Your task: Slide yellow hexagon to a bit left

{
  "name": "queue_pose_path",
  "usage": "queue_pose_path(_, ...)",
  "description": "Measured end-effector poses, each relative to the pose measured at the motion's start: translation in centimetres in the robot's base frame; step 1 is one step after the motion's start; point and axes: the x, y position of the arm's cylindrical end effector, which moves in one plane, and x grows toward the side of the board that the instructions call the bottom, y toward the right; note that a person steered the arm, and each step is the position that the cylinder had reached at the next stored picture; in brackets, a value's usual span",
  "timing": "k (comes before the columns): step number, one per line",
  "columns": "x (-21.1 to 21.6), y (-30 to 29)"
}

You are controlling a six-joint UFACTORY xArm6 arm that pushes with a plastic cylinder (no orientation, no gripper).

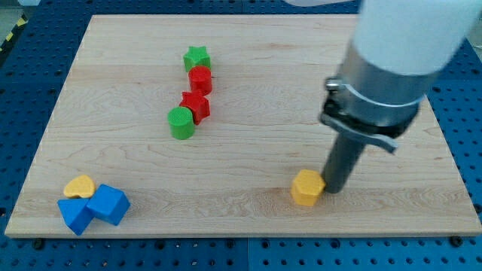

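Observation:
The yellow hexagon (307,187) lies on the wooden board (241,120) toward the view's bottom, right of centre. My tip (332,188) stands just to the view's right of the hexagon, touching or almost touching its right side. The dark rod rises from there up to the grey and white arm body at the view's top right.
A green star (196,57), a red block (200,79), a red star (195,105) and a green cylinder (181,123) form a chain at the upper middle left. A yellow heart (79,187) and two blue blocks (76,214) (109,204) cluster at the bottom left corner.

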Motion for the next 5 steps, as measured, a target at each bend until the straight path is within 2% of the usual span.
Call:
queue_pose_path(1,0.1,-2.3)
queue_pose_path(4,3.9,-1.0)
queue_pose_path(5,1.8,-1.2)
